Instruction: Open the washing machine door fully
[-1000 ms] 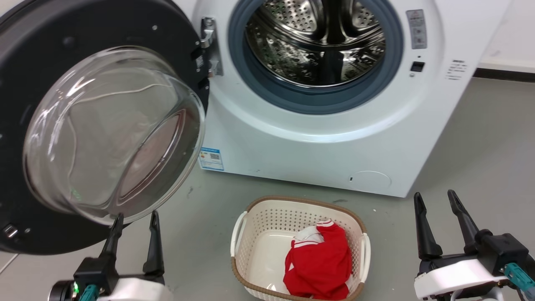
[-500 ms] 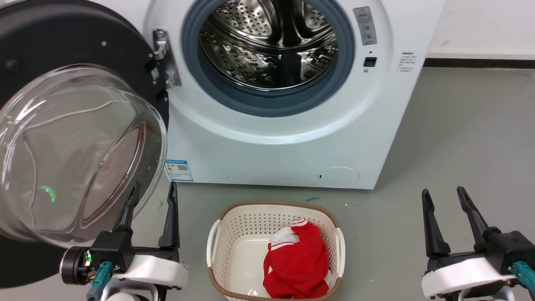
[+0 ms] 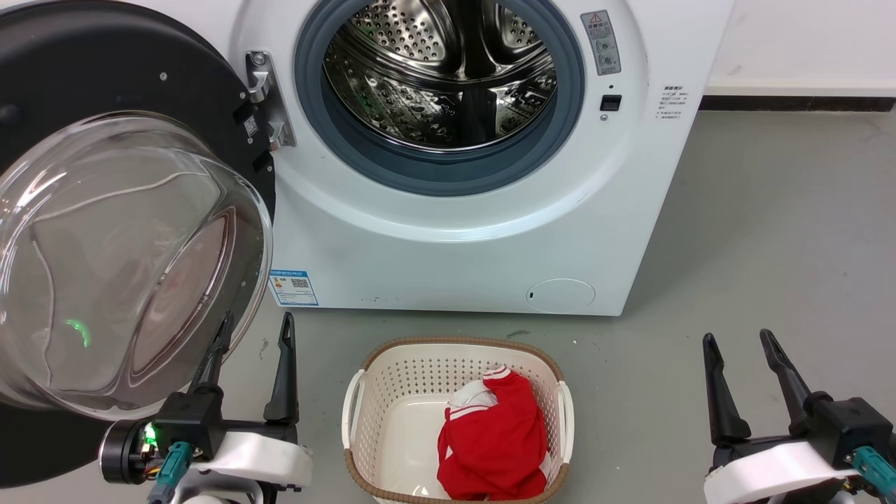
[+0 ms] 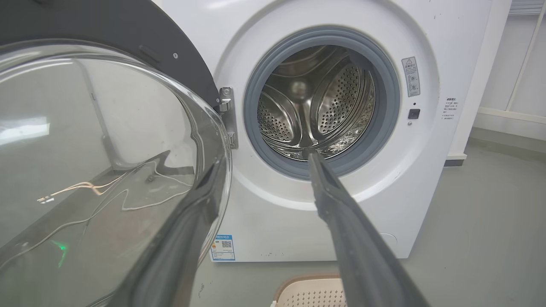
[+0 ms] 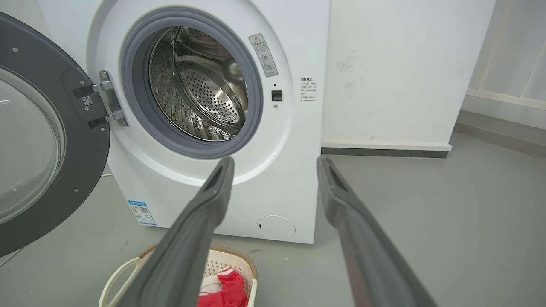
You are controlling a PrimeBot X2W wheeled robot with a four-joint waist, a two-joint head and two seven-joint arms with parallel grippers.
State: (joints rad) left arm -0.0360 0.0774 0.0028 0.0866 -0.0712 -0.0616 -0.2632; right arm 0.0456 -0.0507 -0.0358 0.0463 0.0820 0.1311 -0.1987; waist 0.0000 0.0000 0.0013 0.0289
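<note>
The door [image 3: 133,77] is running off the head view's left edge, hanging wide open left of the drum [image 3: 434,84]. The left gripper [image 3: 257,323] is standing spread and empty, one finger overlapping the door's window [image 3: 105,266]; contact is unclear. The right gripper [image 3: 737,339] is hovering apart, holding nothing. The black rim is dull.

Head view high, angled down; wrist views low, level (washing machine door [image 3: 105,70], drum [image 3: 434,77] shared)
</note>
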